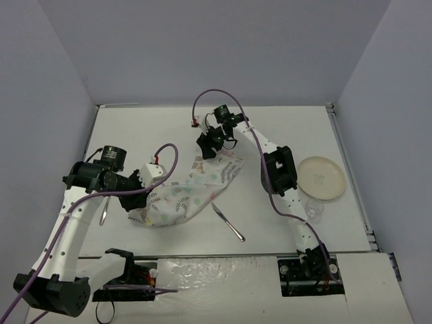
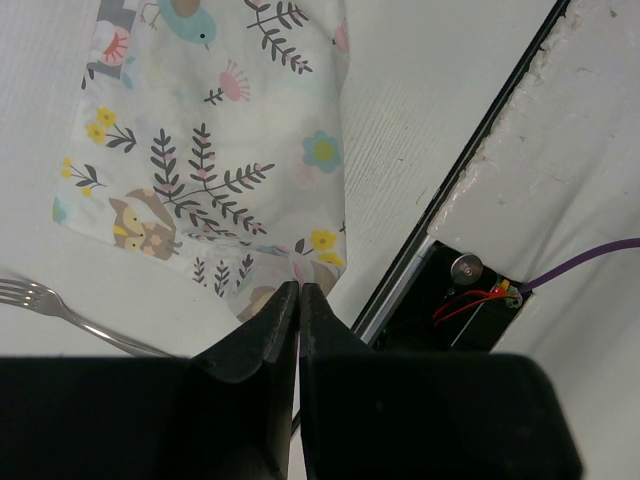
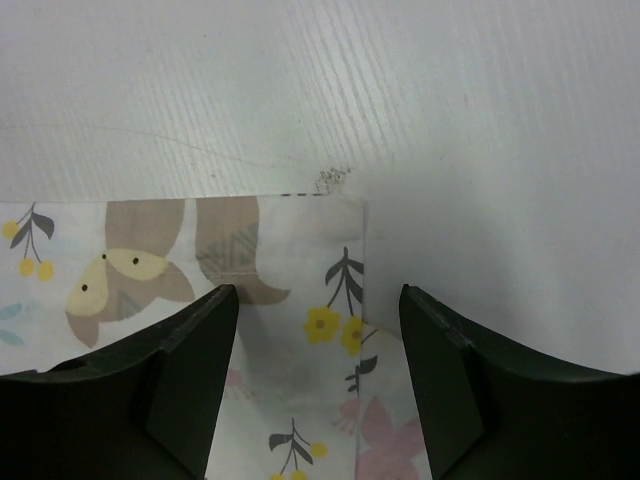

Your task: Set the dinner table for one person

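The white cloth mat (image 1: 192,189) with pastel animals and plants lies rumpled on the dinner table (image 1: 148,128). My left gripper (image 1: 135,202) is shut on the mat's near-left edge; in the left wrist view the jaws (image 2: 298,290) pinch the cloth (image 2: 210,150). My right gripper (image 1: 208,150) is open just above the mat's far corner (image 3: 300,260), with one finger on each side of it (image 3: 318,295). A fork (image 1: 104,210) lies left of the mat and also shows in the left wrist view (image 2: 50,305). A knife (image 1: 227,221) lies to its right.
A cream plate (image 1: 321,178) sits at the right of the table, with a clear glass (image 1: 314,209) just in front of it. The table's metal near edge (image 2: 400,285) and a dark wiring slot (image 2: 470,305) are close to my left gripper.
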